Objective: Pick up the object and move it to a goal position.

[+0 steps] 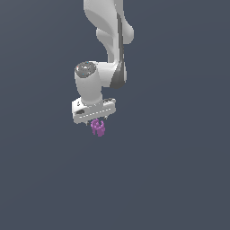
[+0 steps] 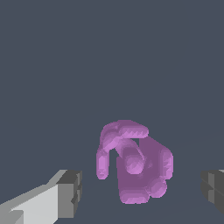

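The object (image 1: pixel 98 127) is a small purple knobbly piece right under the white robot hand in the exterior view. In the wrist view the object (image 2: pixel 133 164) lies between the two grey fingertips, one (image 2: pixel 70 192) on one side and the other (image 2: pixel 213 189) on the far side. There is a clear gap between the object and each of them. My gripper (image 1: pixel 96 121) is open around the object and does not touch it; its midpoint in the wrist view (image 2: pixel 141 191) falls on the piece.
A plain dark grey surface (image 1: pixel 179 179) fills both views. The white arm (image 1: pixel 110 40) rises from the hand toward the top of the exterior view.
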### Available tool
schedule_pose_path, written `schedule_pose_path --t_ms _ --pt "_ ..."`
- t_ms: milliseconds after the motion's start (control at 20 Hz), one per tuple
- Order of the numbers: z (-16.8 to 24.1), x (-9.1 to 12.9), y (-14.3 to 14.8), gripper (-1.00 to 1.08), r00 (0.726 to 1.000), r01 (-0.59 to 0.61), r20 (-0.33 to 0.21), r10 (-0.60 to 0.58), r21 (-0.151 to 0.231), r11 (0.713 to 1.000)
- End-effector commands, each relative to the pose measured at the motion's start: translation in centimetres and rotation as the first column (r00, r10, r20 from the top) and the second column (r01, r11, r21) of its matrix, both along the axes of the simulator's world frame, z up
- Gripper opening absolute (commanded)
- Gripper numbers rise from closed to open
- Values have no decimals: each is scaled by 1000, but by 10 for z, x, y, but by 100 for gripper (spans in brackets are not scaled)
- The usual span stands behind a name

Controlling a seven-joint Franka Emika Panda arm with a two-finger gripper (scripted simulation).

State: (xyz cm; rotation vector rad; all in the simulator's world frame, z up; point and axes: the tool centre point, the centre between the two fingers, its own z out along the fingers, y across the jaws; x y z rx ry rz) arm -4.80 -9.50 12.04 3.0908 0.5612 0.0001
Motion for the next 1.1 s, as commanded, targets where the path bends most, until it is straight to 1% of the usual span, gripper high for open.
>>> schedule_pose_path --t_ms 0,500,750,800,1050 --pt "-3 0 0 100 1000 0 0 0 0 1000" --pt "-43 -2 0 100 1000 -3 0 3 0 1000" --pt "-50 -1 0 100 1000 -4 0 4 0 1000" --pt "-50 -1 0 -100 1000 -4 0 4 0 1000" --pt "-50 -1 0 -100 1000 -4 0 4 0 1000"
